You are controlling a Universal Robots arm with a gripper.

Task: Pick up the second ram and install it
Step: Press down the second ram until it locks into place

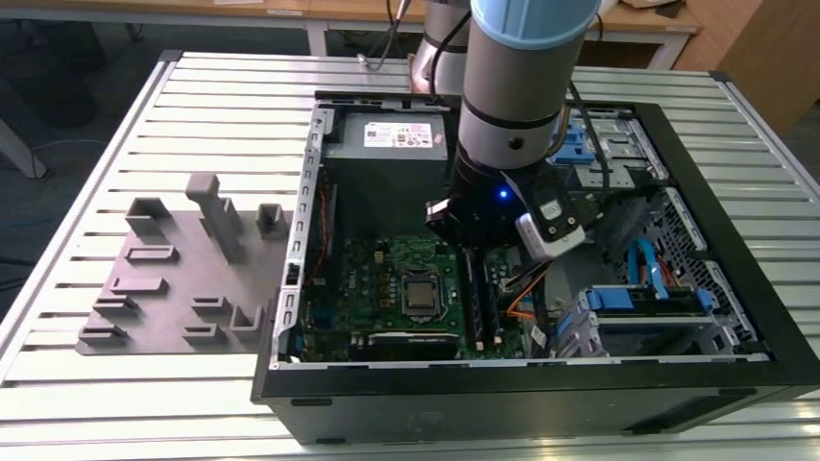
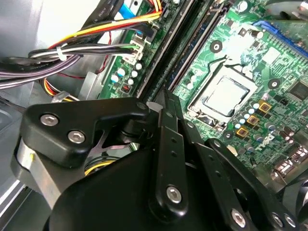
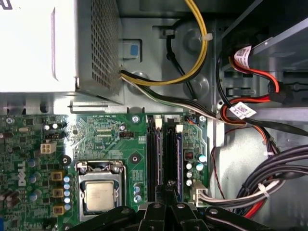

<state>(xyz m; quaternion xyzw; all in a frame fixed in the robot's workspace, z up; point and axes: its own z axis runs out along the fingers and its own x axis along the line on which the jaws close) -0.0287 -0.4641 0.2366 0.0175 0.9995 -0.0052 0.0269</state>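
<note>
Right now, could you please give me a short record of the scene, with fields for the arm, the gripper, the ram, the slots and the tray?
arm: reaches down into the open computer case
gripper: gripper low over the memory slots beside the processor socket
second ram: a thin dark stick stands edge-on at the gripper tip, in line with the slots
seating: cannot tell
tray: grey holder tray on the slatted table, at the exterior view's left of the case

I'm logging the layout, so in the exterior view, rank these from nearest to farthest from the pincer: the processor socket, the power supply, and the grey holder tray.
1. Processor socket: on the motherboard, just beside the pincer.
2. Power supply: at the case's far end, behind the arm.
3. Grey holder tray: outside the case, toward the exterior view's left.
</note>
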